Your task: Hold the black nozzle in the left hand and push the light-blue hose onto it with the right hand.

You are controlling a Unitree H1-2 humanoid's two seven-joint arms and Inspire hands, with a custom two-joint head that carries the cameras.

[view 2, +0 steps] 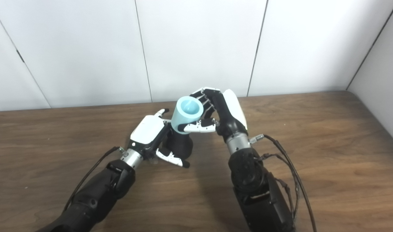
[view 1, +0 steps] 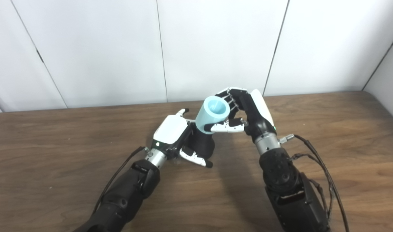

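Note:
At the middle of the wooden table (view 1: 54,180) my left hand (view 1: 175,135) is shut on the black nozzle (view 1: 203,145), which stands roughly upright with its wide base near the tabletop. A short light-blue hose (view 1: 212,114), a thick tube with its open end facing up toward me, sits on top of the nozzle, tilted slightly right. My right hand (view 1: 244,111) is shut on the hose, thumb in front and fingers (view 1: 230,96) curled behind it. The joint between hose and nozzle is partly hidden by the thumb.
White wall panels (view 1: 215,48) rise right behind the table's far edge. The table's right edge runs past the right arm, whose loose black cables (view 1: 325,174) hang beside the forearm.

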